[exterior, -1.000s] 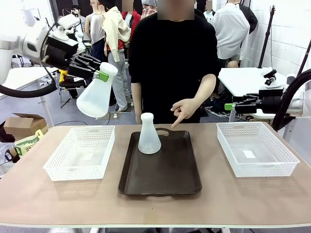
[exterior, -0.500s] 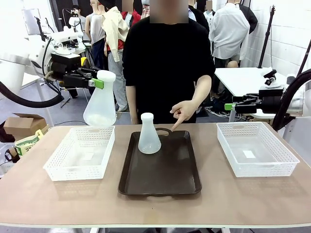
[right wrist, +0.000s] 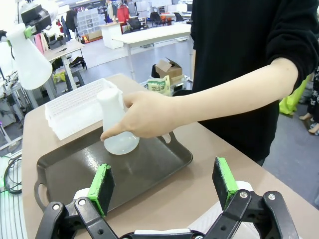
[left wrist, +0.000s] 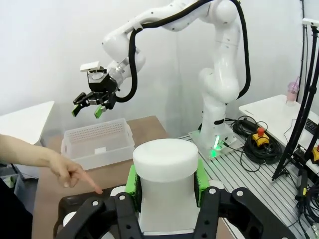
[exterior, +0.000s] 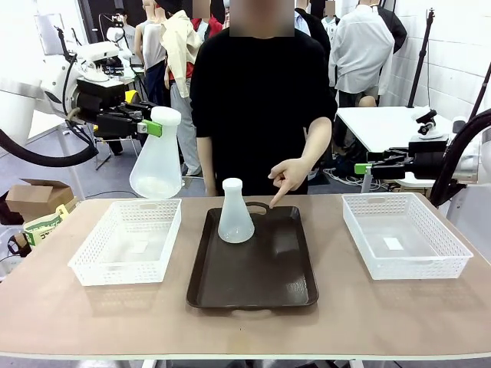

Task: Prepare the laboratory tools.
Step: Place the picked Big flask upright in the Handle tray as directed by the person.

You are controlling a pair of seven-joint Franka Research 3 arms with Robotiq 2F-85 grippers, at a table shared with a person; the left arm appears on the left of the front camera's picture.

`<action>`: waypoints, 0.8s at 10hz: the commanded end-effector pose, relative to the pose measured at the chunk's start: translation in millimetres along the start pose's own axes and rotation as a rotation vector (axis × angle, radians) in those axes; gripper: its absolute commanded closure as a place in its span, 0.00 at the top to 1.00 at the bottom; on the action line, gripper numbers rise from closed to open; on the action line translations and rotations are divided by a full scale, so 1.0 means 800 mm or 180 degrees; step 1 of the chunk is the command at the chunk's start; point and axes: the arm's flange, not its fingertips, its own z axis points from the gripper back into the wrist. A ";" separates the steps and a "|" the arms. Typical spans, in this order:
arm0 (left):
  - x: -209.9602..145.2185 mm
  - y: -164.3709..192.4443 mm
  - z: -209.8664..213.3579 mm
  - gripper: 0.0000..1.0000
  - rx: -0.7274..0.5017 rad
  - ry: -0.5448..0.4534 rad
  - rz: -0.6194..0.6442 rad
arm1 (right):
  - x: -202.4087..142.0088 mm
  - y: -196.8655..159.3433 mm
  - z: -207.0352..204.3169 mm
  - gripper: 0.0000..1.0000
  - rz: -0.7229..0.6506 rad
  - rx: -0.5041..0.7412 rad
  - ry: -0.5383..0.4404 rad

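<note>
While the left gripper (exterior: 151,127) clamped the neck of one flask (exterior: 156,163), that flask hung below it over the white basket (exterior: 126,241). Right gripper (exterior: 363,168) stood open, second flask (exterior: 235,215) well off on the tray (exterior: 253,276).

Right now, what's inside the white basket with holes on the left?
The white mesh plastic basket holds only a small pale patch on its floor. The translucent conical plastic flask hangs above its far edge, gripped by the left gripper. Nothing covers the basket's floor.
</note>
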 end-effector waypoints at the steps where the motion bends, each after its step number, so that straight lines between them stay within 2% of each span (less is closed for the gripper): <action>1: -0.030 0.000 -0.047 0.00 -0.0082 -0.0279 -0.0218 | 0.000 0.002 0.000 1.00 -0.0049 -0.0030 0.0037; 3: -0.045 -0.005 -0.105 0.00 0.0051 -0.0470 -0.0512 | 0.000 0.002 0.000 1.00 -0.0049 -0.0030 0.0037; 5: -0.078 0.009 -0.176 0.00 -0.0259 -0.0613 -0.0481 | 0.000 0.002 0.000 1.00 -0.0049 -0.0030 0.0037; 8: -0.139 0.031 -0.223 0.00 -0.0435 -0.0439 -0.0583 | 0.000 0.002 0.000 1.00 -0.0049 -0.0030 0.0037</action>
